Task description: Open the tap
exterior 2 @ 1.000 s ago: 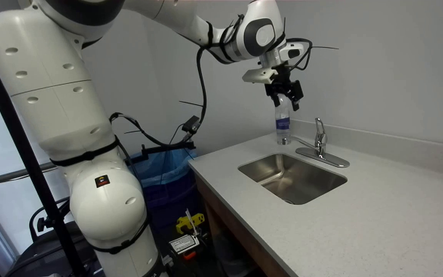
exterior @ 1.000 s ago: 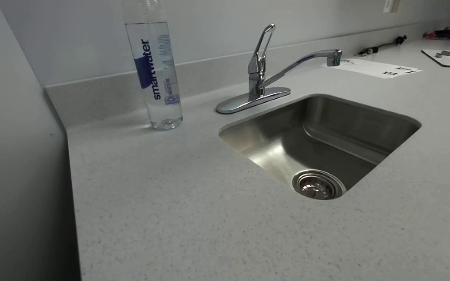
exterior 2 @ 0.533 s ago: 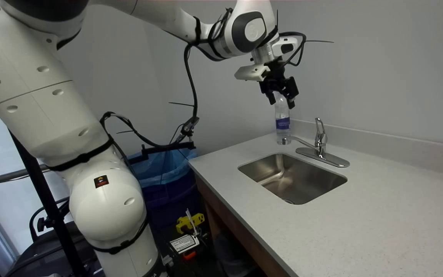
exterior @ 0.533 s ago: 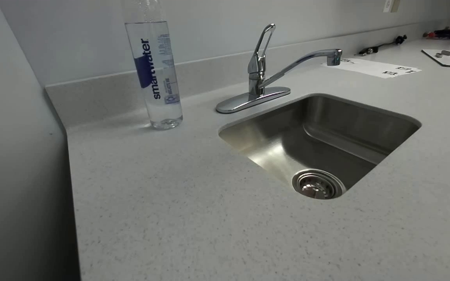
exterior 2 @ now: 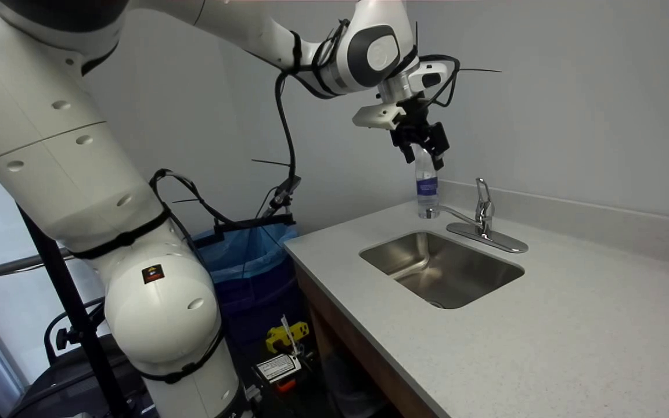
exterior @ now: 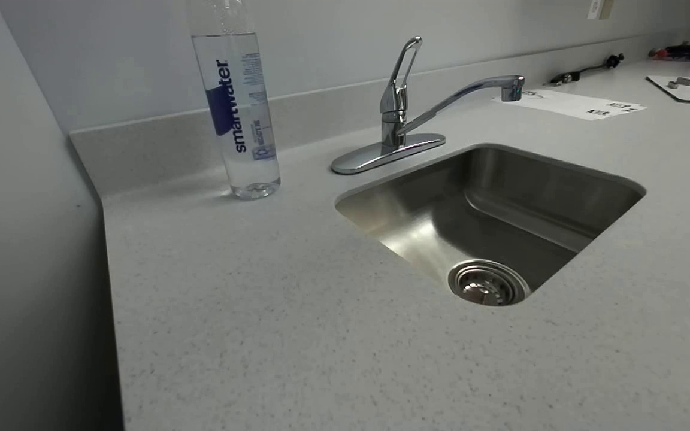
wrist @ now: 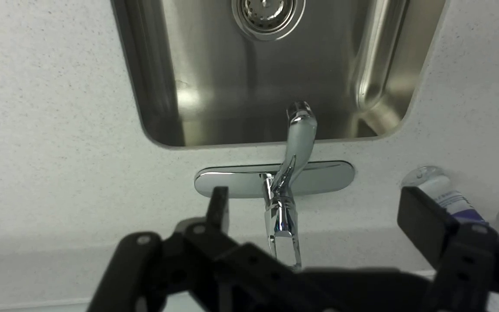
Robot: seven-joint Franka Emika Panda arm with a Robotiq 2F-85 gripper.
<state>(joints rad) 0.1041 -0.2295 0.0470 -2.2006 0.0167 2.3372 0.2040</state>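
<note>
The tap [exterior: 394, 114] is a chrome single-lever faucet on an oval base plate, with its loop lever raised. It shows in both exterior views, also here [exterior 2: 484, 216], and its spout reaches over the sink. In the wrist view, the tap [wrist: 299, 141] stands below the jaws, with its lever between the two black fingers and its tip partly hidden by the gripper body. My gripper [exterior 2: 424, 160] is open and empty, in the air above the counter. In the wrist view, the gripper [wrist: 314, 195] has its fingers wide apart, and neither appears to touch the tap.
A tall clear water bottle [exterior: 240, 120] stands upright left of the tap. In the wrist view the bottle [wrist: 453, 201] is partly behind the right finger. A steel sink [exterior: 405, 218] lies in front of the tap. A low backsplash [exterior 2: 590, 222] and wall stand behind.
In an exterior view, the arm and gripper have shifted left over the last second; over the last half second the gripper has dropped slightly. The tap and bottle have not moved.
</note>
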